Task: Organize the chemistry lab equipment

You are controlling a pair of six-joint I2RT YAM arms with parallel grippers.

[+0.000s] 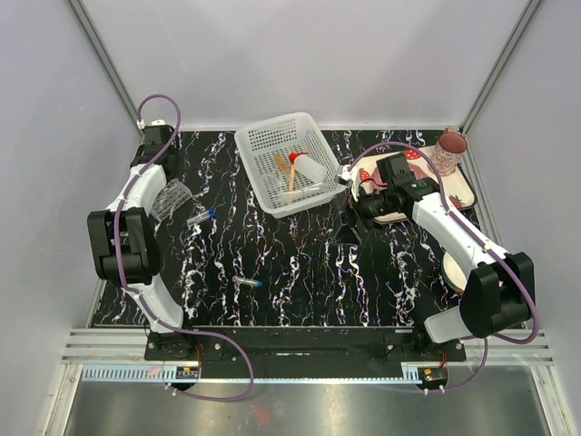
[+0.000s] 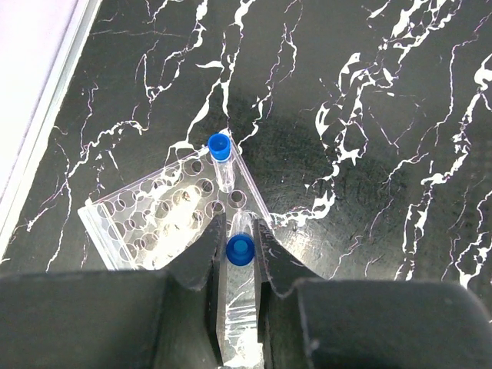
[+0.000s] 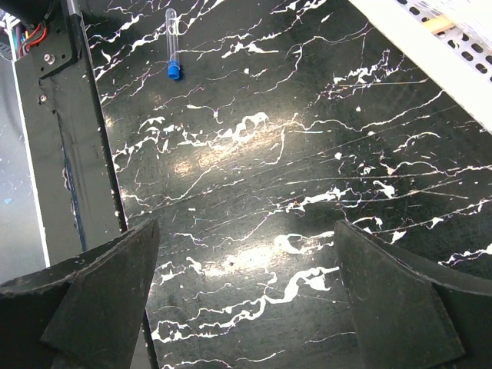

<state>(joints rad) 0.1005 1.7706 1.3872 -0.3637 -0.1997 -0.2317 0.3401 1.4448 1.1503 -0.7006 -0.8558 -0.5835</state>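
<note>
My left gripper [image 2: 240, 231] is shut on a small clear tube with a blue cap [image 2: 240, 250], held just above the near corner of the clear tube rack [image 2: 154, 219]. A second blue-capped tube [image 2: 221, 157] rests at the rack's far corner; from above another tube [image 1: 201, 216] shows beside the rack [image 1: 171, 198]. Yet another tube [image 1: 247, 282] lies loose on the table's front middle and shows again in the right wrist view [image 3: 173, 46]. My right gripper [image 3: 246, 292] hangs open over bare table, holding nothing.
A white mesh basket [image 1: 259, 145] at the back middle holds a red-capped squeeze bottle [image 1: 305, 166] and orange sticks [image 1: 284, 170]. At the right stand a strawberry-print tray [image 1: 461, 189], a pink mug [image 1: 449, 148] and a cream bowl [image 1: 451, 270]. Grey walls close in both sides.
</note>
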